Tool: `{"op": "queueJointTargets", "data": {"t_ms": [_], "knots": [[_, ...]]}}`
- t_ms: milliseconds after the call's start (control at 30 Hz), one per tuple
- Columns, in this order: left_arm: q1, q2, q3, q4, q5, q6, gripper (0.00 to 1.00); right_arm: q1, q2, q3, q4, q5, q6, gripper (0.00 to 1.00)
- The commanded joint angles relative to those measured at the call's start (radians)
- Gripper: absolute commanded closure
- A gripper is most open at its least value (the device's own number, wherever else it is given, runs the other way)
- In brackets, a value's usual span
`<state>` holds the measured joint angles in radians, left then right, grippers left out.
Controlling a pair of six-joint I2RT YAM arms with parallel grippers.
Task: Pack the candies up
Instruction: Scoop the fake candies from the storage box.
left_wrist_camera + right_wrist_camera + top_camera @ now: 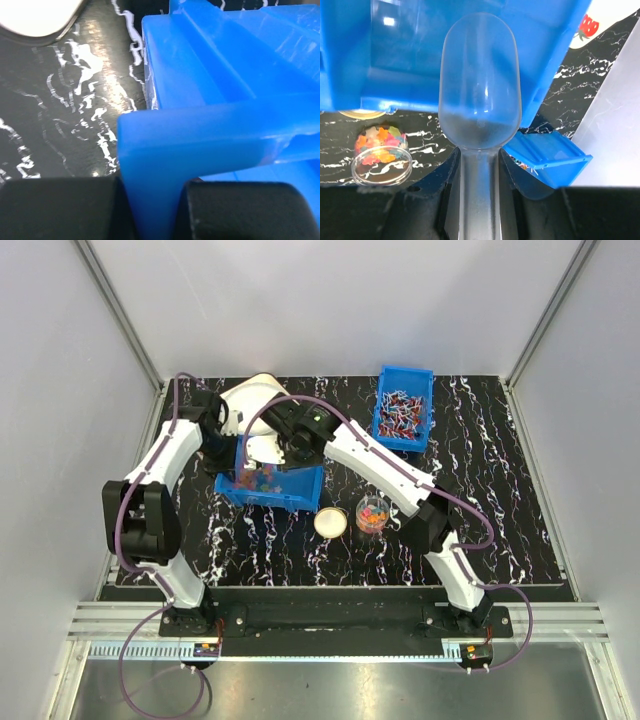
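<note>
The black bench (500,490) runs with white marble veins. In the near bright-blue plastic bin (290,494), tiny star-shaped candies (255,478) flash pink, yellow, orange. The far blue plastic bin (400,443) shows red, white and dark wrapped sweets (403,410). The transparent plastic scoop (480,90) is colourless.

No writing, brand name or number can be read in any view. The only printed mark is a small red strawberry (583,27) with green leaves. It stands on a white thing (612,25) that shows in the right wrist view just past the far right corner of the blue bin (395,60). Only that edge of the white thing shows, and no letters can be made out beside the strawberry.
</note>
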<state>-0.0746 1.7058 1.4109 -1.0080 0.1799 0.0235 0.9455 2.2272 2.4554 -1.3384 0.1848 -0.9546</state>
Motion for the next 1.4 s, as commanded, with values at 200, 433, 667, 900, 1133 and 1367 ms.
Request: {"op": "queueJointTargets", "data": {"t_ms": [200, 433, 667, 900, 1133, 1367], "knots": [[-0.016, -0.094, 0.053, 0.016, -0.048, -0.02, 1.0, 0.025, 0.02, -0.055, -0.292, 0.062, -0.062, 1.0], [-0.021, -0.09, 0.053, 0.017, -0.048, -0.02, 1.0, 0.042, 0.095, -0.042, -0.294, 0.047, -0.082, 1.0], [-0.025, -0.086, 0.046, 0.022, -0.042, -0.02, 1.0, 0.068, 0.189, 0.079, -0.292, -0.024, -0.104, 1.0], [-0.028, -0.083, 0.039, 0.026, -0.031, -0.02, 1.0, 0.088, 0.233, 0.169, -0.279, -0.117, -0.113, 1.0], [-0.03, -0.09, 0.031, 0.032, -0.022, -0.02, 1.0, 0.096, 0.241, 0.182, -0.197, -0.218, -0.105, 1.0], [-0.03, -0.101, 0.02, 0.039, 0.003, -0.02, 1.0, 0.091, 0.209, 0.074, -0.036, -0.32, -0.067, 1.0]]}}
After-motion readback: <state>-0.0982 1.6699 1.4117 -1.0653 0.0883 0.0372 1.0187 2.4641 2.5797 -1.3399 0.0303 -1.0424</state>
